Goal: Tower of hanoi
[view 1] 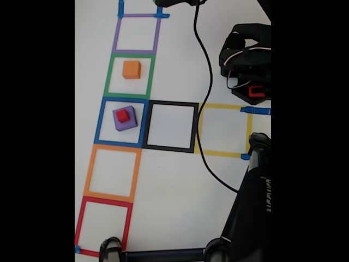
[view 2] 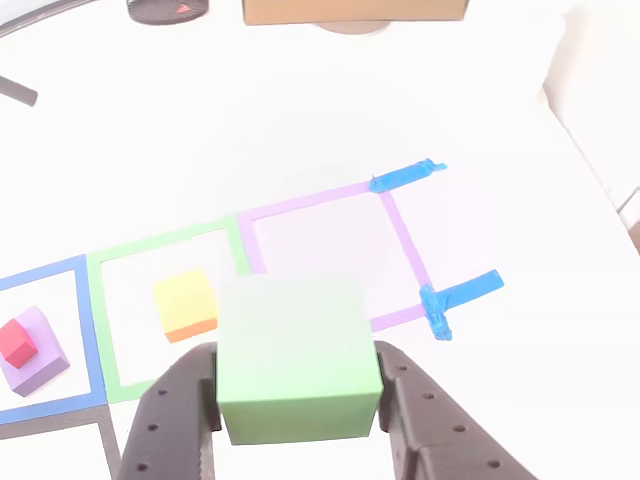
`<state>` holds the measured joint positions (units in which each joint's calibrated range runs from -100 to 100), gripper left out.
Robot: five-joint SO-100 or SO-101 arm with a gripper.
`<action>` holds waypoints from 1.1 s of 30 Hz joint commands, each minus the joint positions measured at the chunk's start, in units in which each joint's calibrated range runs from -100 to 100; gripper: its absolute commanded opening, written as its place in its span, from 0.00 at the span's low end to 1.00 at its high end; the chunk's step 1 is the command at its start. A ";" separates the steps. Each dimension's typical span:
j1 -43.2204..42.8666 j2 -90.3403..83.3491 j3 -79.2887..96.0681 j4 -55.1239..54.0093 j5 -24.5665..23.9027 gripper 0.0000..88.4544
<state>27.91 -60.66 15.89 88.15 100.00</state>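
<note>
Green cube clamped between the tool fingers.

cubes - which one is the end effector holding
The green cube, clamped between the end effector fingers. The orange cube and red-topped purple cube sit in taped squares.
</note>
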 commanded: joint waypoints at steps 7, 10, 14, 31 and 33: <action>3.92 -3.98 32.47 -31.31 0.00 0.00; 5.26 -3.17 44.29 -46.61 0.00 0.00; 7.37 1.51 56.20 -64.83 0.00 0.00; 7.95 51.01 59.74 -121.27 0.00 0.00; 8.04 54.80 58.47 -123.78 0.00 0.00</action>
<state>35.17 -11.61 78.13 -29.38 100.00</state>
